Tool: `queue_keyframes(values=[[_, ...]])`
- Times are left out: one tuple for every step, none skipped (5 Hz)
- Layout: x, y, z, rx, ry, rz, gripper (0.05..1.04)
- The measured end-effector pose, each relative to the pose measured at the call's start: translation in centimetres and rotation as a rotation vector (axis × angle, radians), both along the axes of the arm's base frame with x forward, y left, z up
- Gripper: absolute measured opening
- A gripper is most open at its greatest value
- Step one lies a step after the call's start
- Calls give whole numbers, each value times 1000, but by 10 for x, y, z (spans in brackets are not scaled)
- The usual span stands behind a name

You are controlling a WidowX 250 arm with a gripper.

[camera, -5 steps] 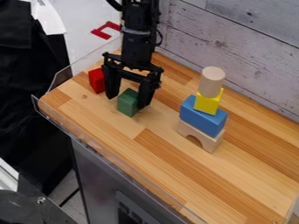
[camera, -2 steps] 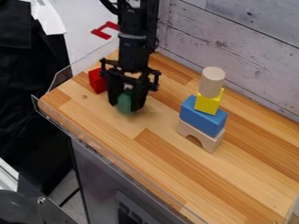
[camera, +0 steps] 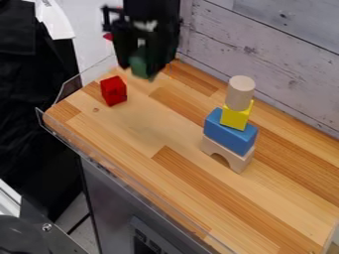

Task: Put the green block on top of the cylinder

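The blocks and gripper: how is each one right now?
Gripper: closed on the green block.
Green block: held up in the air.
Cylinder: upright on the yellow block.
Yellow block: stacked on the blue block.
Blue block: stacked on the arch.
Arch: standing, opening down.
Red block: resting on the table.

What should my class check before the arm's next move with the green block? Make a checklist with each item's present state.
1. Green block gripped between the fingers of the hand: ok.
2. Cylinder upright on the yellow block: ok.
3. Cylinder's top free to take the block: ok.
4. Hand lined up over the cylinder: not ok, it is near the red block's end of the table.
5. Green block's underside level for placing: cannot tell.
6. Red block away from the tower: ok.
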State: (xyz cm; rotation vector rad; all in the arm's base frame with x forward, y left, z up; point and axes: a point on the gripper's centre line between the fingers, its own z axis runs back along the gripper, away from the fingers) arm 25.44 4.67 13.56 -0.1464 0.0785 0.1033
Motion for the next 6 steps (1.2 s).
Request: queue_keyframes(values=[[7, -22, 23, 8, -36, -92, 549], [15, -45, 30, 12, -1, -157, 549], [20, -61, 31, 20, 29, -202, 549], [18, -70, 34, 25, 57, -218, 549], [20, -70, 29, 29, 92, -220, 549], [24, -78, 24, 45, 109, -246, 549]])
